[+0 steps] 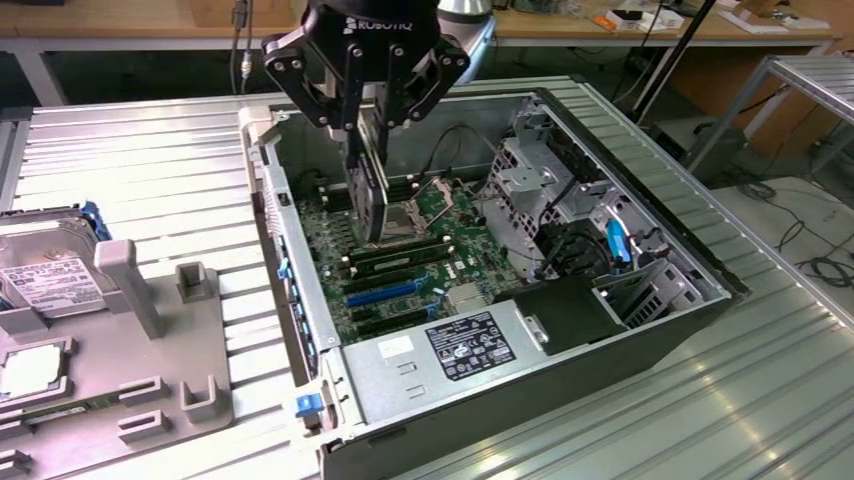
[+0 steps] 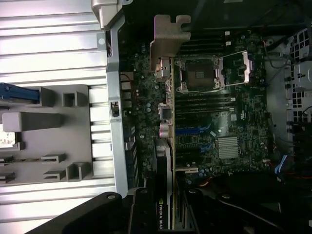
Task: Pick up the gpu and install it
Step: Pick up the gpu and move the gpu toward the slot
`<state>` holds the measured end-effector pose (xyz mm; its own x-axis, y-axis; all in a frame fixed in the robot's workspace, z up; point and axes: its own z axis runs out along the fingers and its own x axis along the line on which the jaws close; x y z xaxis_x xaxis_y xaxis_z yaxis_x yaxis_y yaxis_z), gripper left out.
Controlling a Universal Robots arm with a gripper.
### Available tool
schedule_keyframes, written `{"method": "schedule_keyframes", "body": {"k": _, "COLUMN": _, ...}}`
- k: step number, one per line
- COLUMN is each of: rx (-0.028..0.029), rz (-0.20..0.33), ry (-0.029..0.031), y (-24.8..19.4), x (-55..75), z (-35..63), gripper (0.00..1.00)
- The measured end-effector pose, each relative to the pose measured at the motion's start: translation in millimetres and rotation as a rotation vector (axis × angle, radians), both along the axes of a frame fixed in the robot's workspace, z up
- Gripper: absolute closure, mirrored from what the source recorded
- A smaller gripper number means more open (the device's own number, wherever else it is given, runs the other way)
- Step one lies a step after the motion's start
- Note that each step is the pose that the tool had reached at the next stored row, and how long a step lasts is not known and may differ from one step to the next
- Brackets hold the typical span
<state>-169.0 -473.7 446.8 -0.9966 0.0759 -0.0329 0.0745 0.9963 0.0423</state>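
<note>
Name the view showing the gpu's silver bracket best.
Wrist view: the silver metal bracket shows plainly, unobstructed. Exterior view: the thin green gpu card hangs in the end effector, its bracket not discernible.

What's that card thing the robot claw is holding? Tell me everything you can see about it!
It is the gpu, a thin, flat green circuit card with a black cooler block on one face and a silver bracket at one end. It stands on edge, pinched by the gripper, above the open computer case, over the motherboard. It does not touch a slot yet.
</note>
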Motion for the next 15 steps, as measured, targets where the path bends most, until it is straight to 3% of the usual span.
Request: {"method": "schedule_keyframes", "body": {"k": 15, "rx": 0.0, "rz": 0.0, "ry": 0.0001, "y": 0.0, "x": 26.1, "z": 0.0, "gripper": 0.73}}
